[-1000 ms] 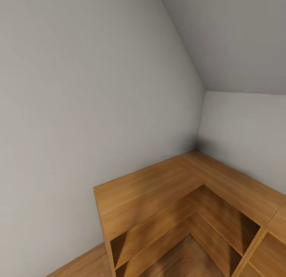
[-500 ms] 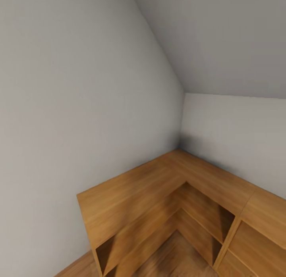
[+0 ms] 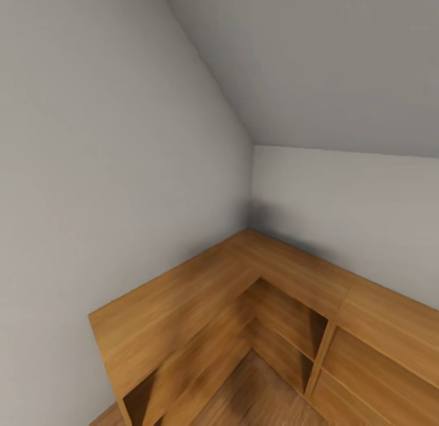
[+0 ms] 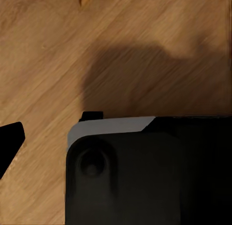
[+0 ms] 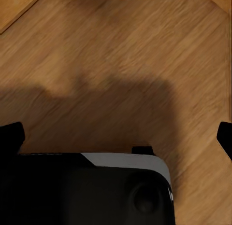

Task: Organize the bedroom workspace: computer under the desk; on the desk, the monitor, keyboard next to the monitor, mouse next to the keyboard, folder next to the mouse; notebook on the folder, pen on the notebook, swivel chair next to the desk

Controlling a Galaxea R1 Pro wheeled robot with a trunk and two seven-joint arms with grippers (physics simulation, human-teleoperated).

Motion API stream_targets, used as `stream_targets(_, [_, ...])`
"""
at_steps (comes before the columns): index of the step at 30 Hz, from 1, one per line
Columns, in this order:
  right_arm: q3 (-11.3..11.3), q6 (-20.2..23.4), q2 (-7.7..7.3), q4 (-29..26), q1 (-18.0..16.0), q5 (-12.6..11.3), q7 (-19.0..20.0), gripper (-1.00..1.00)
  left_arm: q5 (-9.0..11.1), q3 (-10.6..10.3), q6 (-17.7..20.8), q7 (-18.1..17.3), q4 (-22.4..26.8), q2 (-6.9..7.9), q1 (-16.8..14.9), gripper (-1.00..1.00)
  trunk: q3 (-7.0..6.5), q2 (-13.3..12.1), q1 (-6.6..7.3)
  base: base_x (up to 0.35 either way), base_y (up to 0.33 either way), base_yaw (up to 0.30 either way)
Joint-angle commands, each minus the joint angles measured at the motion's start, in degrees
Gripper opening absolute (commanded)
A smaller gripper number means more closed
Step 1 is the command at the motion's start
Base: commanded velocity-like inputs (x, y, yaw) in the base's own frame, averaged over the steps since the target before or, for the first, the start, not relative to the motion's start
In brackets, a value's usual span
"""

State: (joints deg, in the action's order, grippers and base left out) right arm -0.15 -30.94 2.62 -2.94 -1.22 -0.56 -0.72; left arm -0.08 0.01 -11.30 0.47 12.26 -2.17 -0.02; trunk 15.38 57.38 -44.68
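Ahead, at a grey-walled corner: light-wood corner shelving unit; wood floor below both wrists; jaw state indeterminable.

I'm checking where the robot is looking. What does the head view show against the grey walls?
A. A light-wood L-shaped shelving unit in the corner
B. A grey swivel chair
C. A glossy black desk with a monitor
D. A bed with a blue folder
A: a light-wood shelving unit wraps the corner where two grey walls meet, its open compartments showing.
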Motion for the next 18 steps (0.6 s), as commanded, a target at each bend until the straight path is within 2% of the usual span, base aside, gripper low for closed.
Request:
stream_targets(1, [0.0, -0.32, 0.01, -0.3, -0.04, -0.06, -0.07, 1.0, -0.01, -0.01, -0.18, 0.05, 0.64, 0.08, -0.01, 1.0, -0.12, -0.37, 0.22, 0.0, 0.0, -0.28])
stream_targets(6, [-0.01, -0.76, -0.02, -2.91, -0.04, -0.06, -0.07, 1.0, 0.01, 0.03, -0.33, 0.05, 3.58, 0.77, 0.0, 1.0, -1.01, -2.38, 1.32, 0.0, 0.0, -0.288])
stream_targets(8, [-0.01, -0.89, -0.1, -6.16, -0.07, -0.04, -0.07, 1.0, 0.07, 0.07, -0.38, 0.04, 4.47, 1.07, 0.01, 1.0, -1.37, -3.18, 1.76, 0.0, 0.0, -0.294])
stream_targets(15, [-0.09, -1.1, -0.34, -10.3, -0.09, 0.11, -0.07, 1.0, 0.07, 0.06, -0.55, -0.01, 4.45, 1.45, 0.01, 1.0, -1.47, -3.18, 1.76, 0.0, 0.0, -0.281])
stream_targets(17, [-0.08, -1.21, -0.41, -11.37, -0.1, 0.27, -0.03, 1.0, 0.08, 0.07, -2.0, 0.03, 4.29, 1.48, 0.02, 1.0, -1.52, -3.18, 1.76, 0.0, 0.0, -0.269])
stream_targets(18, [-0.09, -1.31, -0.81, -11.98, -0.17, 0.34, -0.01, 1.0, 0.08, 0.12, -4.43, 0.04, 4.09, 1.47, 0.02, 1.0, -1.53, -3.18, 1.76, 0.0, 0.0, -0.261])
